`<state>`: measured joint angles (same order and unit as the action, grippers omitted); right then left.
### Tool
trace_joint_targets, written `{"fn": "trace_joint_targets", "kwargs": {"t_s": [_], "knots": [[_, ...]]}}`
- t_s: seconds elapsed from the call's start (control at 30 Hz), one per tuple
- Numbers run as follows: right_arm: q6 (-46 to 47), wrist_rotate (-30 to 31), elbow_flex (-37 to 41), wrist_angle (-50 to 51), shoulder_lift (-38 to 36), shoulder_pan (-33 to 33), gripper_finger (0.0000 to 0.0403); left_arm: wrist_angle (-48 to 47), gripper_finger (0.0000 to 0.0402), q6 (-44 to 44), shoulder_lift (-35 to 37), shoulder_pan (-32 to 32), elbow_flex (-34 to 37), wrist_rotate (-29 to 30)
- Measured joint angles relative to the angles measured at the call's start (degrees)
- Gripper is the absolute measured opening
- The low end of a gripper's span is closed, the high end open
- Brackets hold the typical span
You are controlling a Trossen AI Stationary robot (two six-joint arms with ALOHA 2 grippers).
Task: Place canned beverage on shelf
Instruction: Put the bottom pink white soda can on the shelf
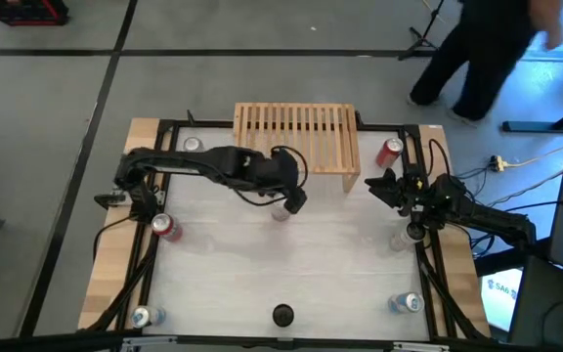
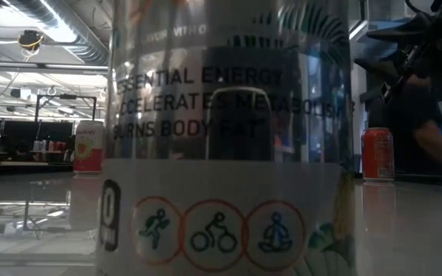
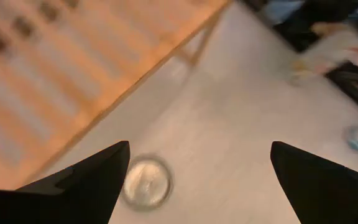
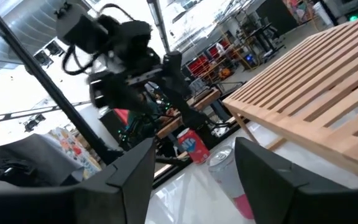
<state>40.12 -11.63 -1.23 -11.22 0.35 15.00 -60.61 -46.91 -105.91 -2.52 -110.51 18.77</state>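
Observation:
The light-wood slatted shelf (image 1: 296, 137) stands at the table's far middle. A silver-topped can (image 1: 281, 211) stands upright on the table just in front of it. My left gripper (image 1: 294, 200) hovers open above this can. In the left wrist view the can's top (image 3: 146, 182) lies below, close to one finger, and my left gripper (image 3: 201, 155) touches nothing. My right gripper (image 1: 381, 186) is open and empty at the table's right, near the shelf's right end. Its wrist view, past my open right gripper (image 4: 194, 146), shows the can (image 4: 229, 171) and the shelf (image 4: 316, 106).
Other cans stand around the table: a red one (image 1: 391, 150) at the far right, a silver-topped one (image 1: 194, 145) at the far left, a red one (image 1: 167, 227) at the left, and others near the front corners. One can (image 2: 229, 153) fills the low view. A person (image 1: 487, 49) stands beyond the far right.

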Motion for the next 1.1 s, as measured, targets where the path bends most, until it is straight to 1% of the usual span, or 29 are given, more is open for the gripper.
{"fn": "trace_joint_targets", "kwargs": {"t_s": [0.1,0.3,0.43,0.53,0.77,0.97,1.1], "knots": [[0.02,-0.01,0.0,1.63,0.01,0.0,0.0209,-3.28,0.0385,-7.23,-3.02,0.04,-1.34,0.33],[0.11,-0.07,0.0,4.71,0.01,0.02,0.0209,-5.53,0.0385,-14.23,-7.18,0.26,-1.34,-0.61],[0.09,-0.11,0.0,4.23,0.01,0.02,0.0209,-10.66,0.0385,-19.07,-9.09,0.37,-1.34,-0.73],[0.09,-0.54,0.0,4.04,0.01,0.0,0.0209,-13.17,0.0385,-21.55,-9.26,0.26,-1.34,-0.32],[-0.08,-1.06,0.0,4.06,0.01,0.02,0.0209,-11.43,0.0385,-25.3,-9.28,0.52,0.09,-0.28],[-1.22,-1.08,0.0,4.08,0.01,0.02,0.0209,-9.7,0.0385,-28.88,-9.33,0.48,3.67,-0.22],[-1.41,-4.37,0.0,4.11,0.01,0.02,0.0209,-4.93,0.0385,-29.49,-9.26,0.48,7.02,-1.08]]}}
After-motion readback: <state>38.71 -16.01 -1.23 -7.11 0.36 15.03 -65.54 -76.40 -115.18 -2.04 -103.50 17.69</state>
